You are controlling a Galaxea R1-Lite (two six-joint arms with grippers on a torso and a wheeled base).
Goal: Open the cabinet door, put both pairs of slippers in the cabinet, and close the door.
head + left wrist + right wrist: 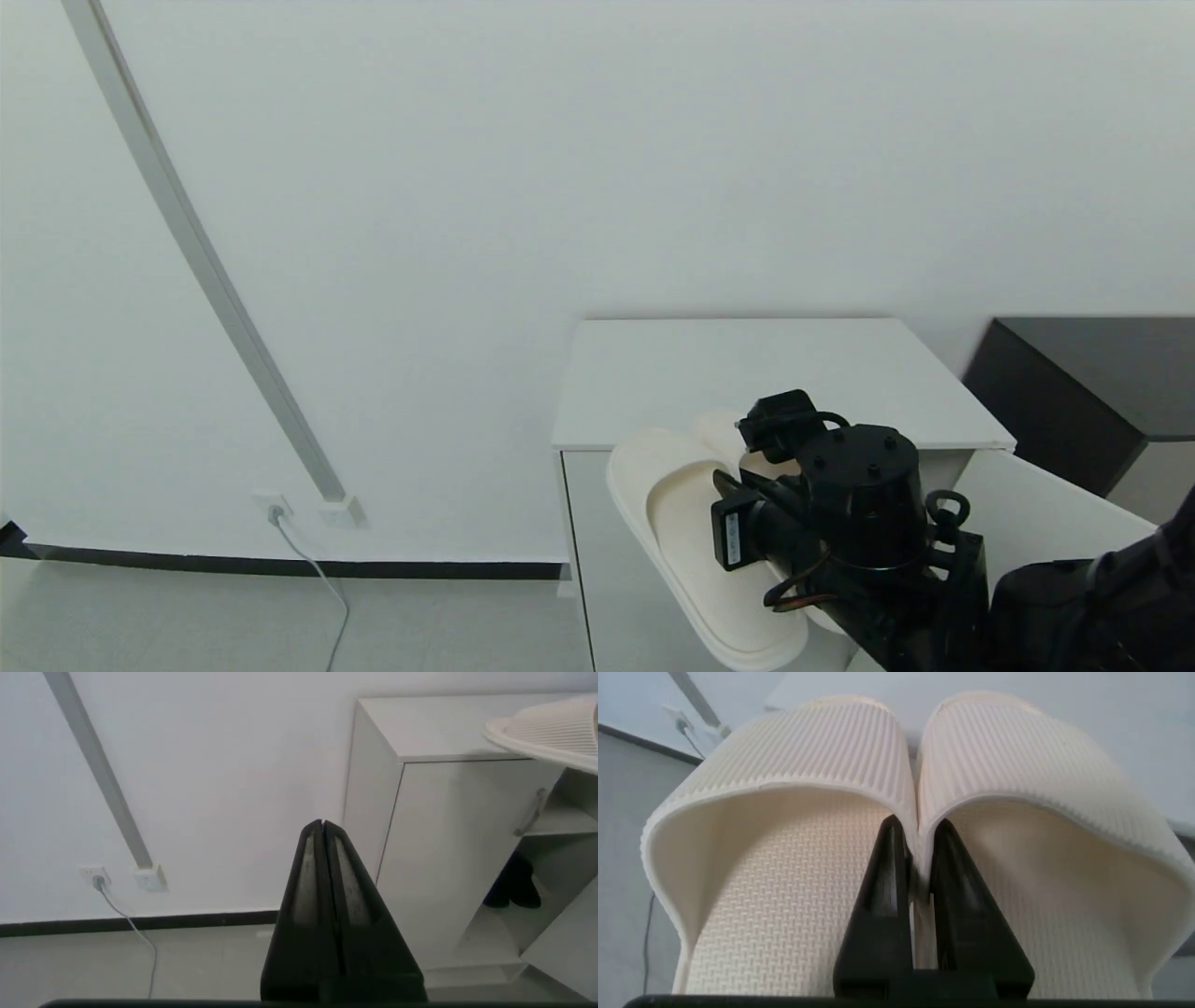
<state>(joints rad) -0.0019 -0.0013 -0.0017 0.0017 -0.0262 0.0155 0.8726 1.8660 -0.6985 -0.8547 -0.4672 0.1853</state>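
Note:
My right gripper (pixel 918 840) is shut on a pair of cream slippers (pixel 906 784), its fingers pinching the two inner edges together. In the head view that pair (pixel 695 523) hangs in the air in front of the white cabinet (pixel 766 373), with the right arm partly covering it. The left wrist view shows my left gripper (pixel 323 831) shut with nothing in it, off to the side of the cabinet (pixel 439 821). The cabinet's right door (pixel 1036 513) stands open; a dark pair of shoes (pixel 512 885) sits on a lower shelf inside. The left door (pixel 467 849) is closed.
A white wall (pixel 467 187) runs behind everything, with a slanted grey cable duct (pixel 196 252) and a socket with a plugged cord (pixel 275 511). A dark cabinet (pixel 1083 392) stands to the right of the white one. Grey floor (pixel 280 625) lies to the left.

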